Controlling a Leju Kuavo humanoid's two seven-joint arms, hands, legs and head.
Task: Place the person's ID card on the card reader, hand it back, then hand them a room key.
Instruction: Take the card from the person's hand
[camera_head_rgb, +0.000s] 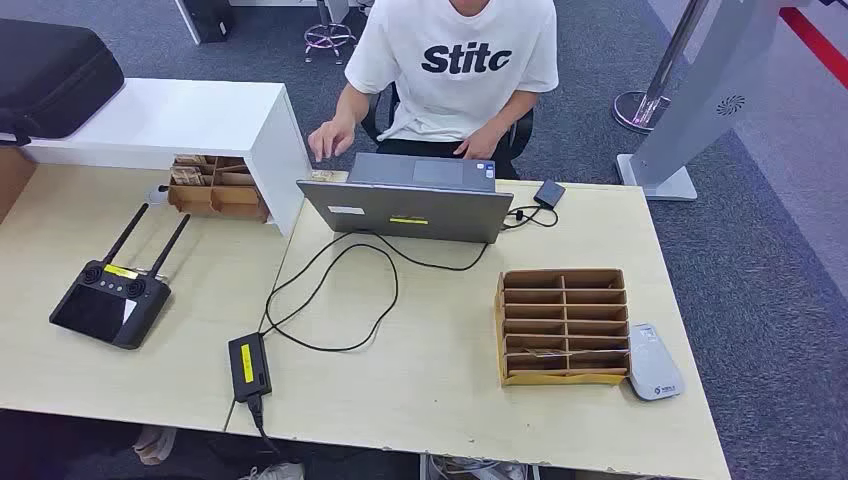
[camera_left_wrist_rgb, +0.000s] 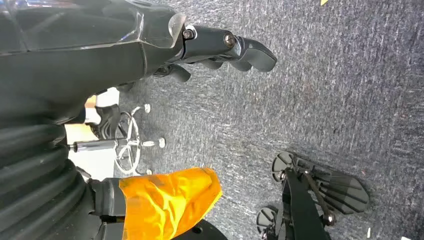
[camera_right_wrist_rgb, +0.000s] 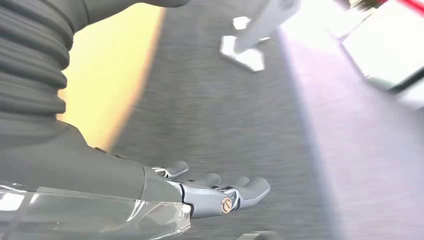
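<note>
A pale grey card reader (camera_head_rgb: 655, 362) lies at the table's right, beside a brown cardboard organizer (camera_head_rgb: 563, 325) with flat cards in its nearer slots. A person in a white T-shirt (camera_head_rgb: 458, 62) sits behind an open laptop (camera_head_rgb: 410, 205), one hand by a small tan card-like thing (camera_head_rgb: 322, 176) at the laptop's back left corner. My left hand (camera_left_wrist_rgb: 220, 47) hangs over grey carpet, fingers loosely out and holding nothing. My right hand (camera_right_wrist_rgb: 215, 192) also hangs beside the table over carpet, fingers apart and empty.
A black remote with two antennas (camera_head_rgb: 110, 300) lies at the left. A power brick (camera_head_rgb: 248, 367) and looping cable (camera_head_rgb: 330, 290) cross the middle. A white shelf (camera_head_rgb: 190, 125) covers a second organizer (camera_head_rgb: 215, 187). A grey stand (camera_head_rgb: 690, 110) is on the floor at right.
</note>
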